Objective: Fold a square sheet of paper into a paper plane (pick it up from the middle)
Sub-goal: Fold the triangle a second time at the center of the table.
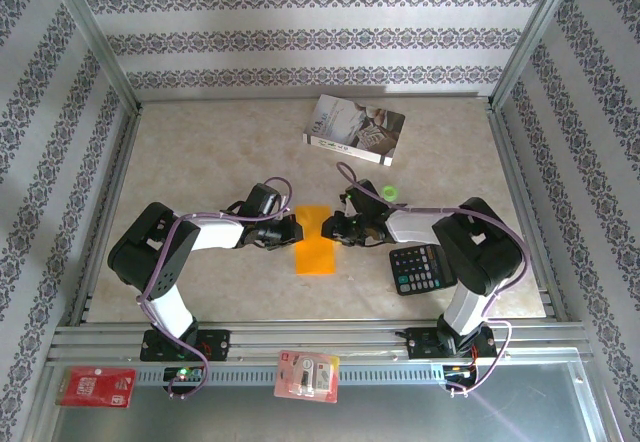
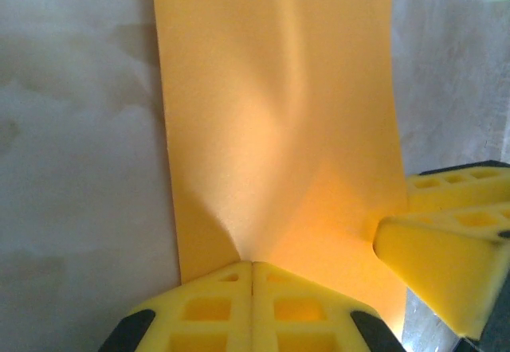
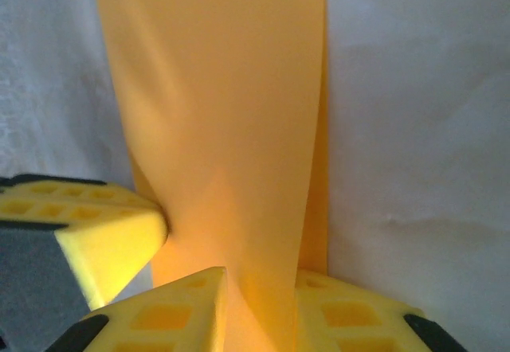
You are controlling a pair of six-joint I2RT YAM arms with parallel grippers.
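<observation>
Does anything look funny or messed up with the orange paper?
Yes. The thin orange-yellow sheet of paper isn't flat on the beige table. It puckers into a wrinkle where the left gripper pinches its edge, and one layer stands up, curling, between the fingers of the right gripper. No tears show.

No print is legible on the book point(image 1: 355, 129) or the calculator point(image 1: 422, 268)

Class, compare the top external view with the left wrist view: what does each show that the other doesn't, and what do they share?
Top external adds the grey-white book and the black calculator. Left wrist adds the pucker where the left hand pinches the orange sheet. Shared: that sheet, with the right hand at its edge.
</observation>
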